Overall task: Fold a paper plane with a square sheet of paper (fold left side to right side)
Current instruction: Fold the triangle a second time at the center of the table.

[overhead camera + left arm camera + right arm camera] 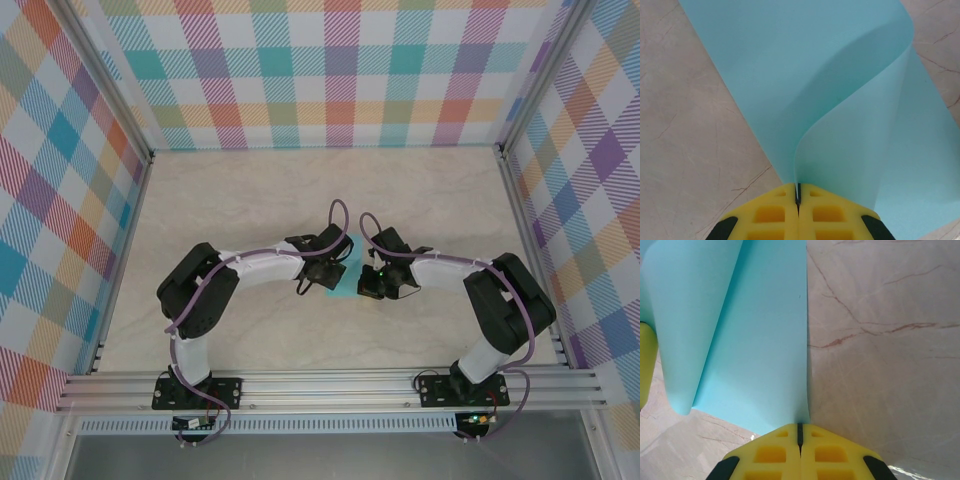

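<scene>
Top external view first: the square sheet of paper (342, 283) sits on the table (250, 190), straight out beyond the middle of the rail (330, 385) that my bases are bolted to. From up there it's just a small turquoise patch peeking out between my two wrists, so I can't read its outline in that view.

Left wrist cam is way clearer. The sheet (815, 75) isn't flat: one flap is lifted and curls over in a soft, uncreased roll above the part lying on the table. That roll runs away from my fingertips, up and to the right in the picture. My left gripper (798, 192) has its yellow jaws pressed together, with the raised edge of the paper pinched right in the seam.

Right wrist cam: the sheet (760, 340) stretches lengthwise away from my right gripper (800, 432), its straight right edge leading down into the seam of the closed jaws, so that one's clamped on the paper too. The curled flap stands to the left in that picture.

Pose-wise, my left gripper (318, 272) and right gripper (375, 280) are close together beyond the rail's middle. Both elbows are bent and pushed out wide toward the rail's ends, with my forearms angling inward to the paper.
</scene>
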Controlling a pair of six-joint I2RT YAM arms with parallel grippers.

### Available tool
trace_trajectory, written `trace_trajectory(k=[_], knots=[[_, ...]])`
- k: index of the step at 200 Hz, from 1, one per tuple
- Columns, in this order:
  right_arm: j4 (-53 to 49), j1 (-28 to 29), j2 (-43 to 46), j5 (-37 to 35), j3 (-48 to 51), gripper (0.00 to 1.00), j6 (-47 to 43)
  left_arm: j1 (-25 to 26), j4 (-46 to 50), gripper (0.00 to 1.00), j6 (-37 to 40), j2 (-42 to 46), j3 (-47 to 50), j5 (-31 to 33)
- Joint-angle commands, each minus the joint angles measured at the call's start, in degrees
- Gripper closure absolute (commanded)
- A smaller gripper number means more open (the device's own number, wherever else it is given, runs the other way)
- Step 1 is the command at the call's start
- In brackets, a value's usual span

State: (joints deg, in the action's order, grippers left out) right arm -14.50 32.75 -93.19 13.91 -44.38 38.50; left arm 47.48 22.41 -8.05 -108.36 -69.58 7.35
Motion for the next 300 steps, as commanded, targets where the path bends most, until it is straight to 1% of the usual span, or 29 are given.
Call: trace_trajectory(k=[1, 74, 223, 300], knots=[[-3.30, 0.87, -2.66, -2.13, 0.42, 0.98, -0.98, -0.64, 0.52, 0.99, 0.80, -0.76, -1.48, 0.64], [-3.63, 1.00, -3.21, -2.05, 0.17, 0.98, -1.16, -0.77, 0.08, 1.00, 0.78, -1.75, -1.73, 1.34], [-4.15, 1.09, -3.67, -2.40, -0.21, 0.98, -1.32, -1.19, -0.86, 1.00, 0.67, -2.91, -1.35, 0.08], [-4.49, 1.09, -3.89, -2.53, -0.55, 0.98, -1.59, -1.34, -1.28, 1.00, 0.38, -3.09, -0.58, 1.13]])
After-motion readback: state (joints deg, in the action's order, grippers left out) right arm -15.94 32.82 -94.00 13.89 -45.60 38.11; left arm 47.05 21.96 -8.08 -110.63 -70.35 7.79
